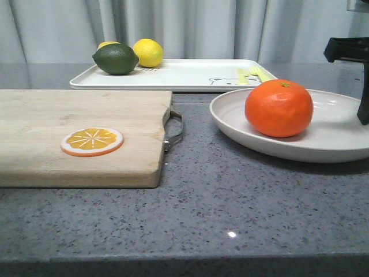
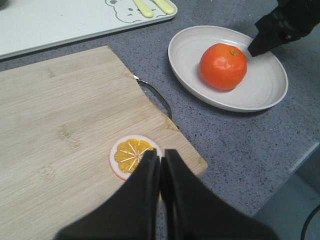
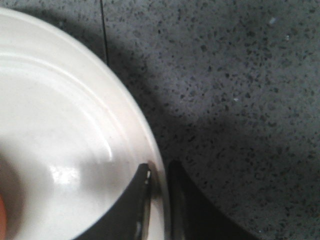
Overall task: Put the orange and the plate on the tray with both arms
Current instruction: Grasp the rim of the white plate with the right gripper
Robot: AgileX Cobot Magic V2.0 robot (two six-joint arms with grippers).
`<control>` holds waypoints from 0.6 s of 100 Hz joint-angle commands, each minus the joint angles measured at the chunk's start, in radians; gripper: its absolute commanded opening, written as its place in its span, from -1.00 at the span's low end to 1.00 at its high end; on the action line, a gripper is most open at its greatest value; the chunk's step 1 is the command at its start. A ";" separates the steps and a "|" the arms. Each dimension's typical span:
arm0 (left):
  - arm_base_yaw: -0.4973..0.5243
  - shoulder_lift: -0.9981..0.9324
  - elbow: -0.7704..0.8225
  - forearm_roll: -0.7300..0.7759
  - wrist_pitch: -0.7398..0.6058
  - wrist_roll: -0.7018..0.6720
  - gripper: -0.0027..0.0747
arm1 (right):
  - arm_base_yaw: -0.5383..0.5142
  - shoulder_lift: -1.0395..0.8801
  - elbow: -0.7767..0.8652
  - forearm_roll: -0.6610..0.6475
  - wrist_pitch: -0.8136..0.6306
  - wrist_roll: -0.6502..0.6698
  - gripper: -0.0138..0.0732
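Observation:
The orange (image 1: 279, 108) sits in the off-white plate (image 1: 328, 141) on the right of the counter. Both show in the left wrist view: the orange (image 2: 223, 66) and the plate (image 2: 265, 90). My right gripper (image 3: 159, 170) is closing on the plate's rim (image 3: 145, 135), with one finger inside the rim and one outside. It shows at the right edge of the front view (image 1: 363, 107). My left gripper (image 2: 161, 156) is shut and empty, above the cutting board's near corner, and is out of the front view. The white tray (image 1: 184, 75) lies at the back.
A wooden cutting board (image 1: 75, 135) with a metal handle (image 1: 176, 130) lies at the left and carries a flat orange slice (image 1: 92, 141). A green avocado (image 1: 116, 59) and a yellow lemon (image 1: 148, 52) sit at the tray's left end. A curtain hangs behind.

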 commanded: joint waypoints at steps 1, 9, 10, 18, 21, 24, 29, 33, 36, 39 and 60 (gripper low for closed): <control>0.001 -0.004 -0.024 -0.020 -0.068 -0.008 -0.98 | -0.001 -0.029 -0.030 -0.003 -0.024 -0.004 -0.65; 0.001 -0.004 -0.024 -0.020 -0.068 -0.008 -0.98 | -0.001 -0.029 -0.030 -0.003 -0.027 -0.004 -0.76; 0.001 -0.004 -0.024 -0.020 -0.068 -0.008 -0.98 | -0.001 -0.029 -0.030 -0.003 -0.028 -0.004 -0.80; 0.001 -0.004 -0.024 -0.020 -0.068 -0.008 -0.98 | -0.001 -0.029 -0.030 -0.001 -0.031 -0.004 -0.84; 0.001 -0.004 -0.024 -0.020 -0.068 -0.008 -0.98 | -0.001 -0.029 -0.030 -0.001 -0.033 -0.004 -0.84; 0.001 -0.004 -0.024 -0.020 -0.068 -0.008 -0.98 | -0.001 -0.030 -0.030 0.002 -0.037 -0.004 -0.84; 0.001 -0.004 -0.024 -0.020 -0.068 -0.008 -0.98 | -0.001 -0.033 -0.030 0.014 -0.046 -0.004 -0.84; 0.001 -0.004 -0.024 -0.020 -0.068 -0.008 -0.98 | -0.001 -0.037 -0.031 0.028 -0.055 -0.004 -0.84; 0.001 -0.004 -0.024 -0.020 -0.068 -0.008 -0.98 | -0.001 -0.040 -0.031 0.041 -0.061 -0.004 -0.84; 0.001 -0.004 -0.024 -0.020 -0.068 -0.008 -0.98 | -0.003 -0.043 -0.032 0.049 -0.065 -0.004 -0.84; 0.001 -0.004 -0.024 -0.022 -0.068 -0.008 -0.98 | -0.006 -0.051 -0.072 0.108 -0.055 -0.030 -0.84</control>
